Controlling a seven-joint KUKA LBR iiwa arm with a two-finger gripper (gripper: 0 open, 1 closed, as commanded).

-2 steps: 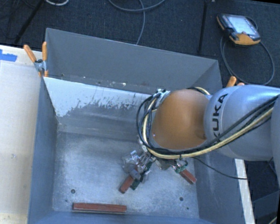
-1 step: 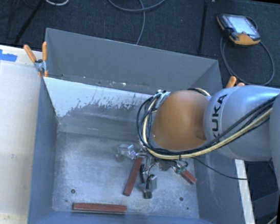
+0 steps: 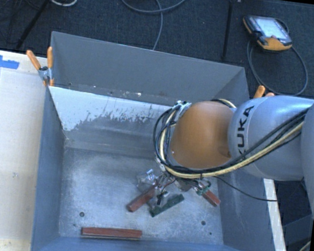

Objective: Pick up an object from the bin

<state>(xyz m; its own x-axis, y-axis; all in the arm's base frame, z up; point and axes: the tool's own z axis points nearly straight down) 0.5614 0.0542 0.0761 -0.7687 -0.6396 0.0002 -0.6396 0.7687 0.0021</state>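
My gripper [image 3: 162, 188] reaches down below the arm's orange cover, low over a small cluster in the middle of the bin floor. Right beneath it lie a short reddish-brown stick [image 3: 140, 201], slanting down to the left, and a dark green flat block [image 3: 168, 205] beside it. A small silvery metal piece [image 3: 148, 178] sits just left of the gripper. A small red piece [image 3: 211, 199] pokes out on the right, partly under the cables. The cover hides whatever is directly under the wrist.
A long reddish-brown flat bar [image 3: 112, 233] lies along the bin's front wall, apart from the cluster. The arm and its cables enter from the right and cover the bin's right middle.
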